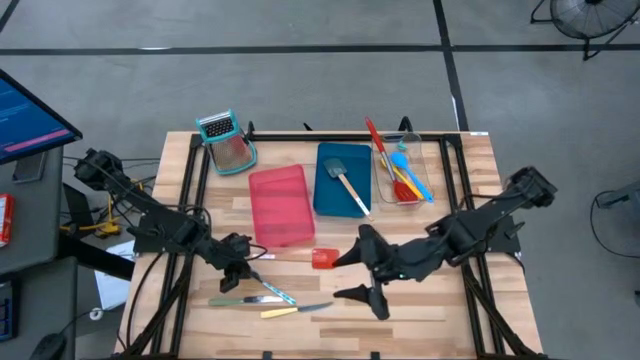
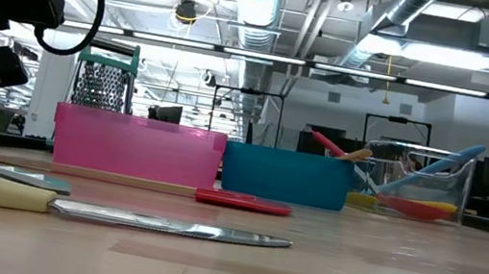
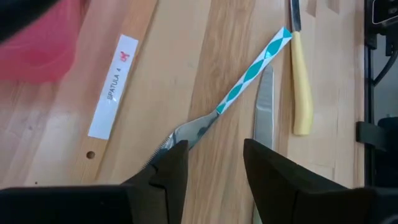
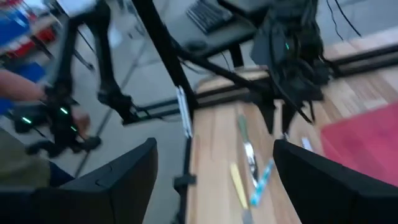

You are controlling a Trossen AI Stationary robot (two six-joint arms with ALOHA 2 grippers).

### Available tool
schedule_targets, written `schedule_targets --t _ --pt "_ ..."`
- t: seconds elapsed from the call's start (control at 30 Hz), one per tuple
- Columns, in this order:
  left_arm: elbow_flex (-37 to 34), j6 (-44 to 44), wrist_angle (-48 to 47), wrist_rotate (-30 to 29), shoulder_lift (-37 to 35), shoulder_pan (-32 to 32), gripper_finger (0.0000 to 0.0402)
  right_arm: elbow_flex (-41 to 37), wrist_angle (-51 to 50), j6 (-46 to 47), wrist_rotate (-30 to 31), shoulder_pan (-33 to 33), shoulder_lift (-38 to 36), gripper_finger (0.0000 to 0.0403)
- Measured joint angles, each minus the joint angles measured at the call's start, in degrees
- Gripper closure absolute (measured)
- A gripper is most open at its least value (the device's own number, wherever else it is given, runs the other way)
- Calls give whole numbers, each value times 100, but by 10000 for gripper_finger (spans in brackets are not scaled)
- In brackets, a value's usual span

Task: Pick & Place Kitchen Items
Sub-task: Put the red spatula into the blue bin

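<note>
Three slim knives lie flat on the table near its near edge: one with a teal-and-white handle [image 3: 255,65], one with a yellow handle [image 3: 301,87] and one with a green handle [image 1: 232,299]. My left gripper [image 3: 214,171] is open just above them, over the teal knife's blade [image 3: 193,127], and shows in the high view [image 1: 240,270]. A red spatula [image 1: 322,258] with a wooden handle [image 3: 115,87] lies flat between both grippers. My right gripper [image 1: 352,276] is wide open and empty, right of the spatula's head. My left gripper comes from above. One finger [image 3: 168,168] stands at the tip of the teal knife's blade [image 3: 180,134], which lies flat on the table. I cannot tell whether the finger touches it.
A pink tray [image 1: 280,205], a blue tray [image 1: 328,190] holding a grey spatula [image 1: 350,185], and a clear tray [image 1: 425,165] with red, blue and yellow utensils stand at the far side. A teal-framed grater [image 1: 225,140] stands far left. Bare wood lies near right.
</note>
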Motion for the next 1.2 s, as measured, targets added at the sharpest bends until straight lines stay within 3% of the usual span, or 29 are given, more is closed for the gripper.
schedule_targets --t 0.57,0.93,1.2 --pt "0 508 -7 -372 0 -1 261 0 1553 -146 -20 150 -108 92" --pt "0 1551 -27 -470 32 387 261 0 1605 -115 -5 189 -169 92" --pt "-2 2200 -15 -588 581 707 261 0 1575 -96 -4 187 -172 92"
